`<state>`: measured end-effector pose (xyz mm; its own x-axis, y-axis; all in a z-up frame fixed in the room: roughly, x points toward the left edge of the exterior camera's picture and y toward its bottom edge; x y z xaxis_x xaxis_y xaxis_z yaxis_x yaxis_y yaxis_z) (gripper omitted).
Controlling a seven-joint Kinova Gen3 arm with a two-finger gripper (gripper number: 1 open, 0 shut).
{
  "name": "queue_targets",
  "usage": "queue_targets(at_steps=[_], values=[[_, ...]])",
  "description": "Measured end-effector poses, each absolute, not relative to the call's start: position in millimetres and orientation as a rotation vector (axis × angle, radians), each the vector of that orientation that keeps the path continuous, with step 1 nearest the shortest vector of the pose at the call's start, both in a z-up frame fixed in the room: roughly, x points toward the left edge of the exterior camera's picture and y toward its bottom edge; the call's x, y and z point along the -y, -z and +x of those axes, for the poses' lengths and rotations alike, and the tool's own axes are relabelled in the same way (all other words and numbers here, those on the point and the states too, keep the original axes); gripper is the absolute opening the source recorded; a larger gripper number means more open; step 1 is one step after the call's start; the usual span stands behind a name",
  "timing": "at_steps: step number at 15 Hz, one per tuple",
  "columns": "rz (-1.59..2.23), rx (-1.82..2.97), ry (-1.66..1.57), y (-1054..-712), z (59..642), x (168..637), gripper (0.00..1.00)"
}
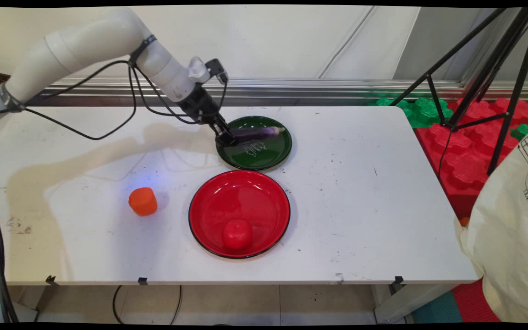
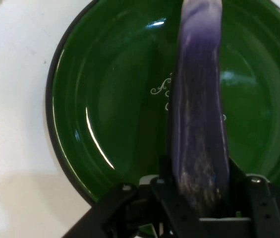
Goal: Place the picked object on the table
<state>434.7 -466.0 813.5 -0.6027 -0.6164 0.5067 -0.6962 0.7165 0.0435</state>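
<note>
We see the gripper [image 1: 227,137] holding one purple eggplant [image 1: 257,133] over one green plate [image 1: 264,158], near one red plate [image 1: 213,201], one tomato [image 1: 237,234] and one orange block [image 1: 143,201].

Red plate [image 1: 209,208] holding red tomato [image 1: 237,234]; orange cube-like fruit [image 1: 143,201] on white table [image 1: 360,206].

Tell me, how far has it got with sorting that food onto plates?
Looks done: tomato on the red plate. In hand: gripper shut on the eggplant over the green plate. Perhaps left: the orange piece, loose on the table.
</note>
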Motion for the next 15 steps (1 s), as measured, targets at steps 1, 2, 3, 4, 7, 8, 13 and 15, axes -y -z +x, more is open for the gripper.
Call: queue_targets(at_steps=[1, 2, 3, 4, 7, 8, 13, 15], values=[[0.998, 2.422, -0.221, -820, 437, 462, 0.00], [0.993, 2.418, -0.228, -828, 439, 457, 0.00], [0.991, 2.415, -0.232, -833, 441, 453, 0.00], [0.988, 2.412, -0.238, -841, 443, 448, 0.00], [0.981, 2.409, -0.251, -858, 450, 436, 0.00], [0.979, 2.409, -0.255, -864, 452, 430, 0.00], [0.984, 2.425, -0.267, -897, 474, 398, 0.00], [0.992, 2.444, -0.269, -908, 488, 382, 0.00]])
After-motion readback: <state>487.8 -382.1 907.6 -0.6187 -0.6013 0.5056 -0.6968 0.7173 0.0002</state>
